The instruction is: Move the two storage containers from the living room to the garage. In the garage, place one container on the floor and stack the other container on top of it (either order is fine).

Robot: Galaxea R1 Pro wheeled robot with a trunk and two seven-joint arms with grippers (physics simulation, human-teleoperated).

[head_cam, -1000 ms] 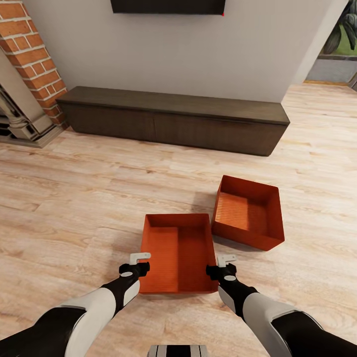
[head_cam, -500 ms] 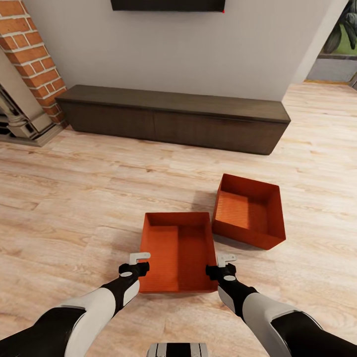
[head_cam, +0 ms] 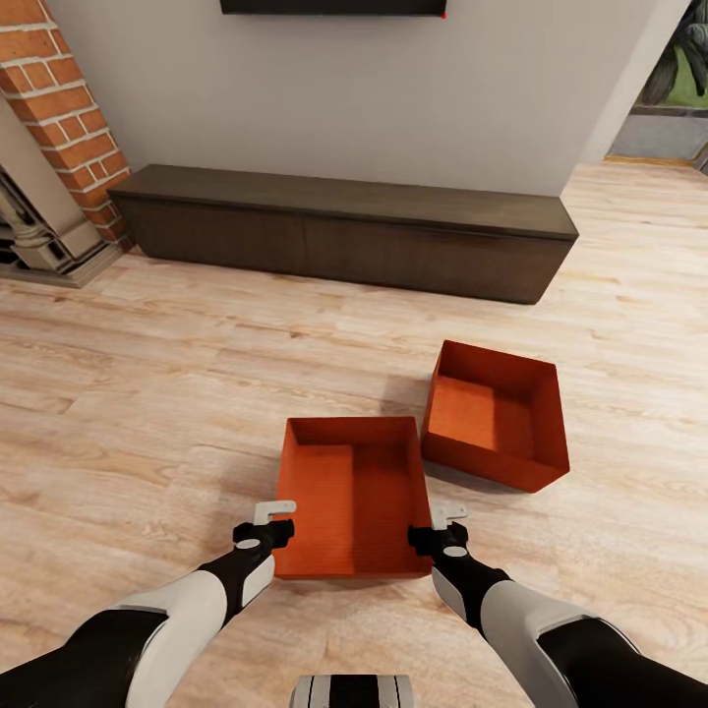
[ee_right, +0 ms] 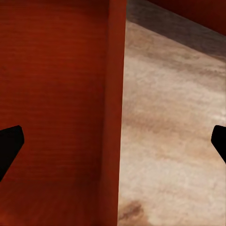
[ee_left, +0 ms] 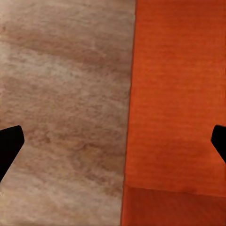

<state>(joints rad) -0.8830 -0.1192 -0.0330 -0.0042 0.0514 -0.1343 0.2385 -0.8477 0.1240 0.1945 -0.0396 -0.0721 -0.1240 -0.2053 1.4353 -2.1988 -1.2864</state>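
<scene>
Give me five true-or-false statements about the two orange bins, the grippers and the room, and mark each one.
1. The nearer orange-red open-top storage bin sits on the pale wood-plank floor between the two grippers. True.
2. The left gripper is shut on that bin's wall. False: the left wrist view shows its fingers spread wide, the wall running between them.
3. The second orange-red bin is stacked inside the nearer one. False: it stands beside it on the floor, further off to the right.
4. Both bins are empty. True.
5. The right gripper is at the far bin. False: it is at the nearer bin's right wall, open.
</scene>
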